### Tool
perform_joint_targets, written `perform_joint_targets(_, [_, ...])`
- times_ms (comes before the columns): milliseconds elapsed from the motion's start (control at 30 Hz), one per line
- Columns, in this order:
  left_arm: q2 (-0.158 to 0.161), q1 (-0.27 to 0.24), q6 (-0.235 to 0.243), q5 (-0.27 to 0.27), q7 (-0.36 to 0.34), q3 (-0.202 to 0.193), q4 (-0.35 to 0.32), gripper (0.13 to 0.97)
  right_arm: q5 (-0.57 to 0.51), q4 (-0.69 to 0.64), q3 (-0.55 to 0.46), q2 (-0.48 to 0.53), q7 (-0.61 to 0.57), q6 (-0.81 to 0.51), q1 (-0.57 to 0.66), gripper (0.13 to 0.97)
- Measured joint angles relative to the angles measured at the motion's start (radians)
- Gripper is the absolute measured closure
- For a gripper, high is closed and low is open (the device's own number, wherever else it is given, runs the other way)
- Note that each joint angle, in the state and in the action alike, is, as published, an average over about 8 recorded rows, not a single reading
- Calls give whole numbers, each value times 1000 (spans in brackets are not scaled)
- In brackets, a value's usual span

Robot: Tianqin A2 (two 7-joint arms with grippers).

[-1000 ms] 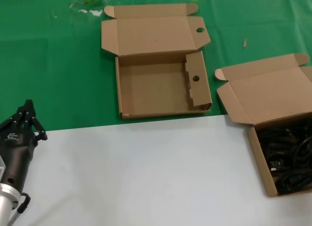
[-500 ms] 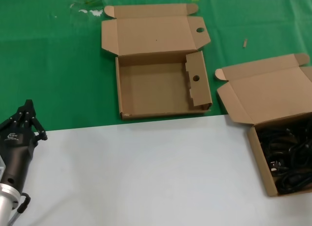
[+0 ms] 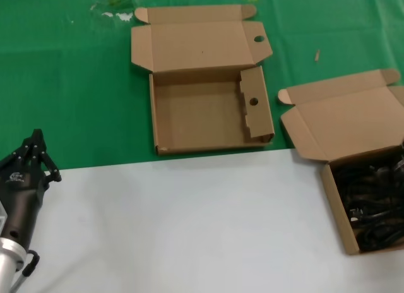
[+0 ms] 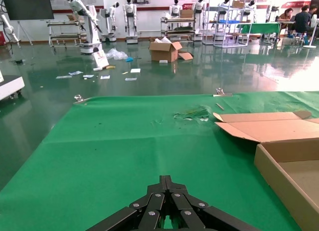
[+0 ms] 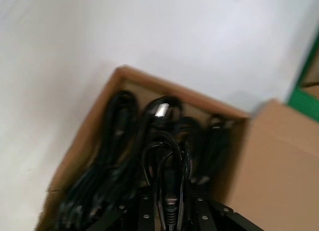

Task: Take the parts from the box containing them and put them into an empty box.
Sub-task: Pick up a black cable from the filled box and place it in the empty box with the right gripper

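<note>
The right gripper (image 5: 171, 211) shows only in its own wrist view, low over the cable box, with a black looped cable (image 5: 167, 176) standing between its fingers; whether the fingers actually press on it cannot be told. Below and around that loop lie the other black bundled cables (image 5: 117, 151), thin glossy cords wound into long narrow coils, packed side by side and overlapping. A pale glint marks a plug end near the far wall.

They sit in the plain brown cardboard box (image 3: 336, 204) at the right edge of the head view, on the white surface (image 3: 189, 223), its lid (image 3: 344, 122) folded back over the green cloth (image 3: 76, 84). The cables (image 3: 372, 208) fill its tray.

The box with round holes (image 3: 205, 116) lies open on the green cloth, just to the left of the cable box. Its tray is bare cardboard, with a partition (image 3: 254, 103) along its right side.

The left gripper (image 3: 35, 155) rests at the near left, at the seam of cloth and white surface, its fingers pressed together to a point.
</note>
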Motion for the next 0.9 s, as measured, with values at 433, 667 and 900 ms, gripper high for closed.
perform_joint_targets(433, [0, 0, 0, 0, 0, 0, 0, 957, 38, 156, -46, -48, 267, -22, 142, 857])
perform_joint_targets(667, [0, 0, 0, 0, 0, 0, 0, 957, 3, 157, -47, -191, 385, 25, 212, 857])
perform_joint_targets(900, [0, 0, 0, 0, 0, 0, 0, 957, -38, 74, -65, -368, 455, 121, 262, 857])
